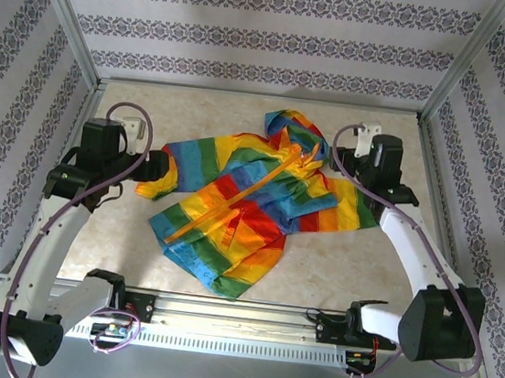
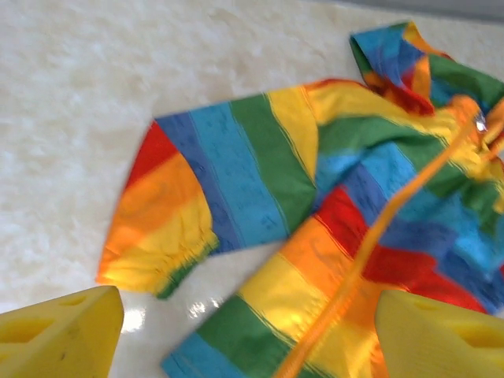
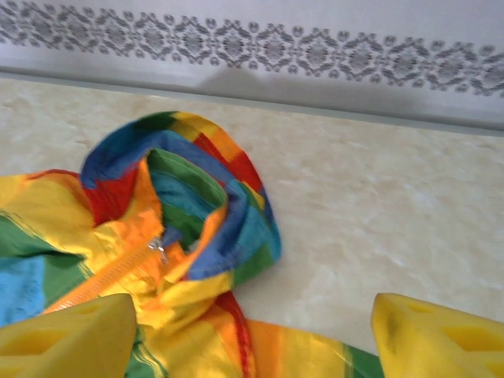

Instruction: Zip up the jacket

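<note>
You're looking at thin, matt, slightly crinkled cloth on the jacket [image 1: 251, 203], a shiny metal zipper pull [image 3: 158, 249], glossy stone-look table [image 1: 344, 265], matt yellow finger pads [image 2: 59, 335].

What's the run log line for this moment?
jacket: on table, zipper pull near hood | left gripper: open, empty | right gripper: open, empty

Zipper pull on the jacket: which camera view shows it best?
Right wrist view: the silver zipper pull sits close and sharp at the base of the hood. Left wrist shows it small and blurred at its right edge; top external shows the whole jacket, the pull too small to tell.
</note>
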Tool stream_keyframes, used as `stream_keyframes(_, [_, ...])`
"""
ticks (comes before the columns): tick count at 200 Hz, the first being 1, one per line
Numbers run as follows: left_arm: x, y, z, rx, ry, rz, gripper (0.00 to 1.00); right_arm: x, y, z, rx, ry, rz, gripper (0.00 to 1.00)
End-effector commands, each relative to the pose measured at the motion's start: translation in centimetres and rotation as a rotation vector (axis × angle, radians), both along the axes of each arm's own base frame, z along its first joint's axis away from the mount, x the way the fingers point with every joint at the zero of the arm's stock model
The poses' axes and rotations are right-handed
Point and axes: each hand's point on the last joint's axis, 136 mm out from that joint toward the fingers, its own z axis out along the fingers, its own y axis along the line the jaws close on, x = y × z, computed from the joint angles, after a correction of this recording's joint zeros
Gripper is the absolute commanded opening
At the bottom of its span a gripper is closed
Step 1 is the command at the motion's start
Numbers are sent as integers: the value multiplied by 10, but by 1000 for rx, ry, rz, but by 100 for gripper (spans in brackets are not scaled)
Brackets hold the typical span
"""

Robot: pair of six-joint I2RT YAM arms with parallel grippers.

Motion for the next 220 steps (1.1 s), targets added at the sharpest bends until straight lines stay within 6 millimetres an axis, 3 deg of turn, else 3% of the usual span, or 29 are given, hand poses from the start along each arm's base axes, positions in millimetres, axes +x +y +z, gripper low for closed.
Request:
stream_keyframes(1, [28,20,23,68,-230,87,97,-10,-27,2,-27,-88,-118,86])
stream_keyframes(13, [32,22,19,73,-276,95,100,-18,-38,1,-18,-129,-168,98])
stream_keyframes(46, [42,18,9,52,-437,85,100,-35,-52,-15,7,-184,-226,98])
stream_keyframes(108, [51,46,-17,140,-634,233,100,-39,-49,-38,-10,-327,-185,98])
stream_keyframes(122, [51,54,-28,165,-633,273,100,-40,-48,-58,-18,-298,-178,98])
stream_keyframes(158, [49,62,-56,236,-630,297,100,-33,-47,-81,1,-245,-178,98])
stream_keyframes(220, [62,66,-101,290,-548,299,99,-24,-47,-100,-7,-263,-170,98])
